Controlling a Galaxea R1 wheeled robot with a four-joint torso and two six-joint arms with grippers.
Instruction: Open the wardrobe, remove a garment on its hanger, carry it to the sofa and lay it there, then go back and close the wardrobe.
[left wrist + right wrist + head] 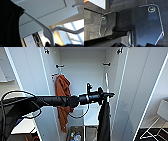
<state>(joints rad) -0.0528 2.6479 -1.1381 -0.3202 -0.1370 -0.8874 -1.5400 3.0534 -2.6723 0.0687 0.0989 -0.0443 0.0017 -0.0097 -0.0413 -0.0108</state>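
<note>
left jaws (108,94) clenched on white hanger (50,30) carrying black garment (103,122); right jaws unclear.

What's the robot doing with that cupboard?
The tall white wardrobe stands open. The robot's left arm reaches inside, its left gripper at the white hanger of a black shirt-like garment. A longer rust-orange garment hangs on the other side.
</note>
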